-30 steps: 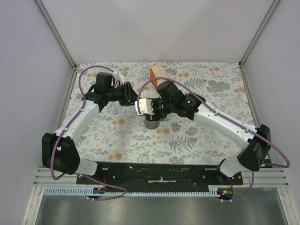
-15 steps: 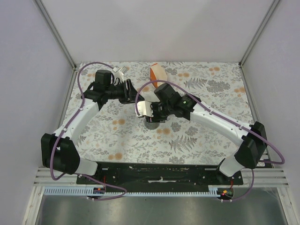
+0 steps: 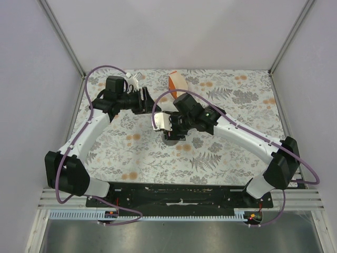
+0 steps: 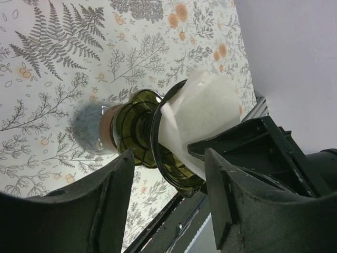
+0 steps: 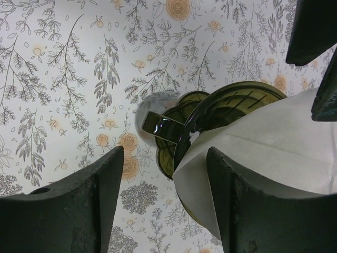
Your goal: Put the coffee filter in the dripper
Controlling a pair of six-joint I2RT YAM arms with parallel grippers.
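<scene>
White paper first: filter [image 4: 202, 113] sits point-down in dripper [image 4: 134, 129] mouth. Its wide edge sticks well past the rim and leans to one side; it's not flat vs the ribs, as far as we can see. Dripper upright on its grey cup, mid-bench [image 5: 63, 63], under both arms. Orange pack [image 3: 176, 81] beyond it, apart.

L hand [image 4: 168, 155]: fingers well apart, nothing btwn them. Hovers just beside filter's free edge, no contact we can make out. R hand [image 5: 166, 150]: also spread wide, holds nothing. Paper passes behind one finger; touching or not, we can't tell.

Step, our read: filter is in, seating stage. Release looks done, task nearly complete. Nxt move prob. calls for a light push on the paper down into the funnel, or simply backing both hands off w/o snagging the edge. Risk: thin paper catches a finger and lifts out; dripper looks light, may tip.
</scene>
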